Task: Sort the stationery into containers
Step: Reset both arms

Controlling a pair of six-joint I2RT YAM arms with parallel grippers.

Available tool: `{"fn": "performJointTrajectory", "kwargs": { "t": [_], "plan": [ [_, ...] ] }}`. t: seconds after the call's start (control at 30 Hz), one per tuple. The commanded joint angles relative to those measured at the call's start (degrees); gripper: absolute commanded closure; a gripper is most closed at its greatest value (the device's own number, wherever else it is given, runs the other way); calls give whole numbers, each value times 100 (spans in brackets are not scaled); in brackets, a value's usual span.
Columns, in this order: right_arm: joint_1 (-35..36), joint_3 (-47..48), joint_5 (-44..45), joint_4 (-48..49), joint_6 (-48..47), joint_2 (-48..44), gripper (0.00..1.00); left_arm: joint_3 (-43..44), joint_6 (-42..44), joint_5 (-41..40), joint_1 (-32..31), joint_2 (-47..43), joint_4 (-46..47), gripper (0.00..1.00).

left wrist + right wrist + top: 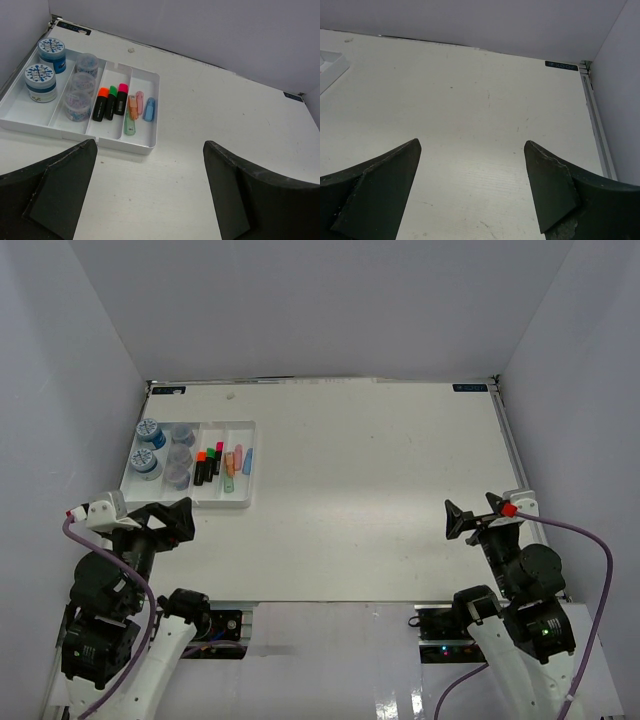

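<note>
The white four-compartment tray [240, 502] sits at the far left and holds all the stationery I can see. In the left wrist view the tray [60, 131] holds two blue-lidded jars [40, 81] in the left compartment and three clear grey jars [81, 84] in the one beside it. The third holds orange-, green- and pink-capped highlighters [110, 102], and the right one holds pastel markers [140, 109]. My left gripper [172, 516] [149, 150] is open and empty, just in front of the tray. My right gripper [461, 520] [472, 143] is open and empty over bare table at the right.
White walls enclose the table on three sides. A raised rail [509, 440] runs along the table's right edge. The tray's corner [331, 67] shows at the far left of the right wrist view. A small round mark [131, 50] lies on the table behind the tray.
</note>
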Motion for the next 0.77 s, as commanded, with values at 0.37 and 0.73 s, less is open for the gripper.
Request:
{"fn": "performJointTrajectory", "kwargs": {
  "t": [0.37, 0.73],
  "plan": [
    [-28, -322, -169, 403, 44, -180, 10, -82, -59, -33, -59, 162, -7, 2],
    [-20, -331, -293, 412, 9, -92, 10, -82, -77, -34, -95, 162, -7, 2]
  ]
}}
